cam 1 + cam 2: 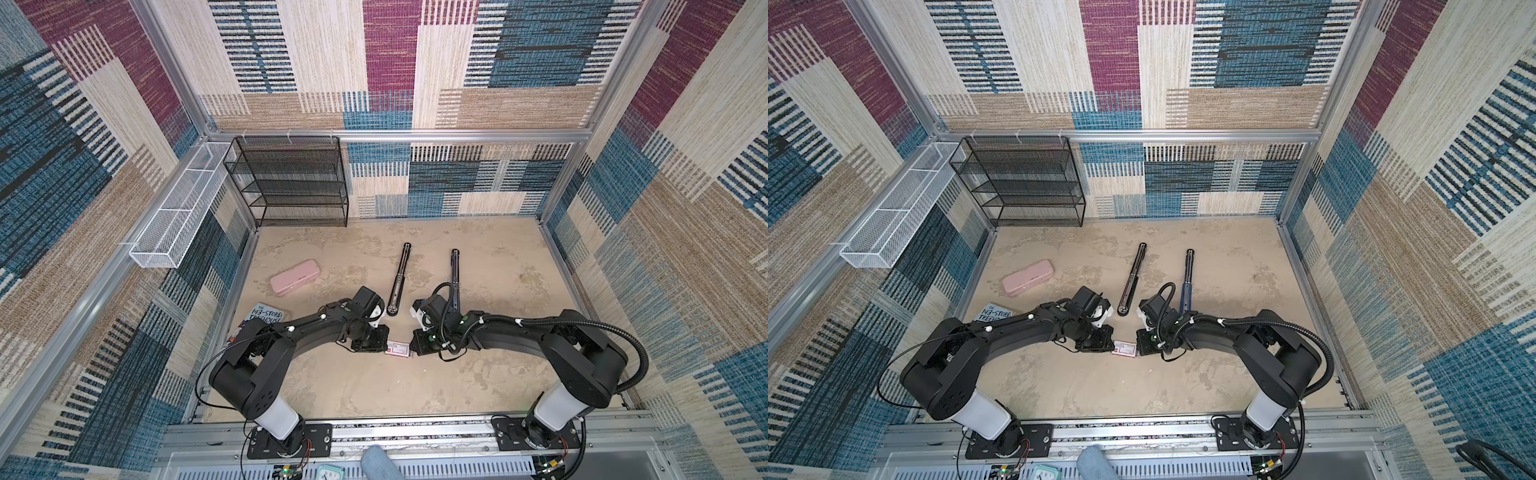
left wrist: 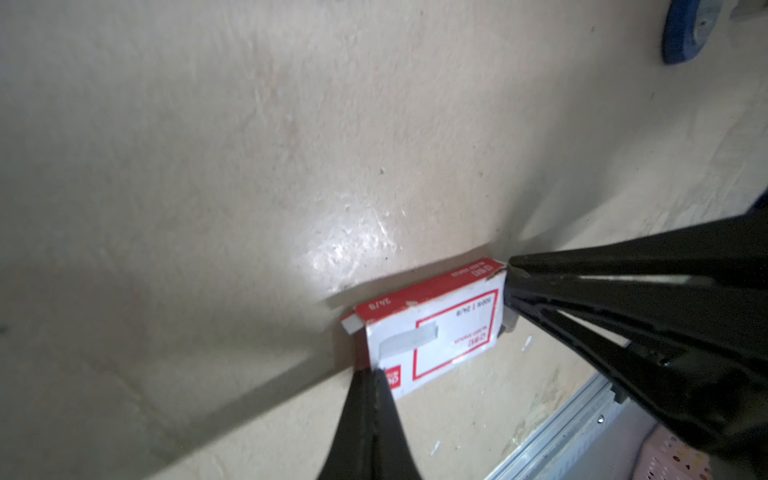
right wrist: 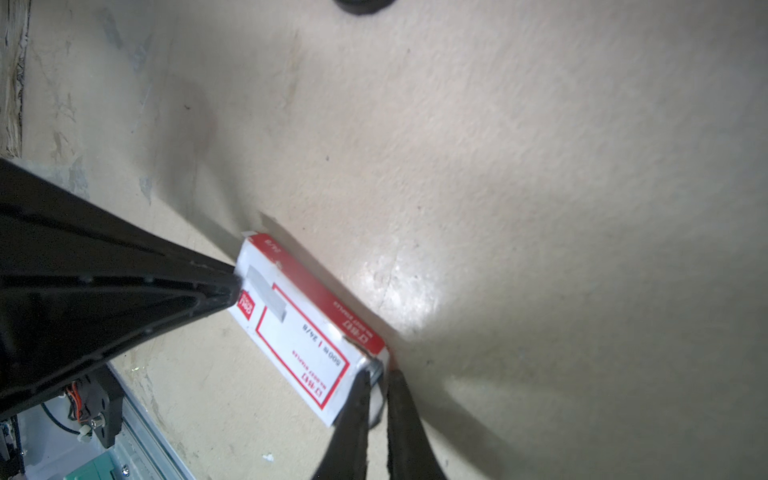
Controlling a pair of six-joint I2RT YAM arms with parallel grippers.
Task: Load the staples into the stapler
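Observation:
The staples are inside a small flat white box with red edges [image 1: 397, 349] [image 1: 1124, 348] that lies flat on the table between my two grippers. My left gripper [image 1: 387, 347] [image 2: 371, 371] is shut, its tips pressed against one end corner of the box [image 2: 449, 332], beside a grey tray tab. At the opposite end of the box [image 3: 299, 332], my right gripper [image 1: 410, 349] [image 3: 379, 374] has its fingers closed on the grey tray end. Two slim dark bars [image 1: 398, 279] [image 1: 456, 276] lie beyond the grippers. I cannot tell which of them is the stapler.
A pink pencil case [image 1: 294, 277] and a book [image 1: 266, 318] lie at the left, the book partly under my left arm. A black mesh rack [image 1: 291, 183] stands at the back left and a white mesh basket [image 1: 178, 208] hangs on the left wall. An aluminium rail [image 1: 415, 428] runs along the front.

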